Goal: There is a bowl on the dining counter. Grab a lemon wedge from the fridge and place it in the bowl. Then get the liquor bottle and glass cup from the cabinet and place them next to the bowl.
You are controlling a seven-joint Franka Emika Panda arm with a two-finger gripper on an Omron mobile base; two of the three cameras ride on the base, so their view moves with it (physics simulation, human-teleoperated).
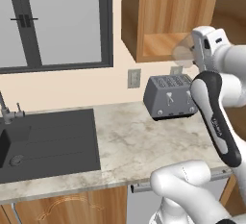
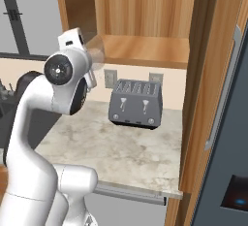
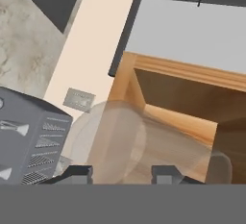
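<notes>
The clear glass cup (image 3: 120, 141) lies on its side between my two fingertips, and my gripper (image 3: 121, 172) is shut on it. In the left base view the glass cup (image 1: 184, 53) hangs at the hand, just in front of the lower edge of the open wooden cabinet (image 1: 158, 21). From the right side, the glass cup (image 2: 98, 50) and gripper (image 2: 91, 55) sit level with the cabinet (image 2: 145, 50) shelf, at its left end. The dark grey fridge (image 2: 227, 123) stands at the far right. The bowl, dining counter, lemon wedge and liquor bottle are out of view.
A grey toaster (image 1: 170, 95) stands on the marbled worktop (image 1: 134, 141) below the cabinet, against the wall. A dark sink (image 1: 48, 141) lies to the left under a window (image 1: 53, 21). A wooden side panel (image 2: 203, 99) separates worktop and fridge.
</notes>
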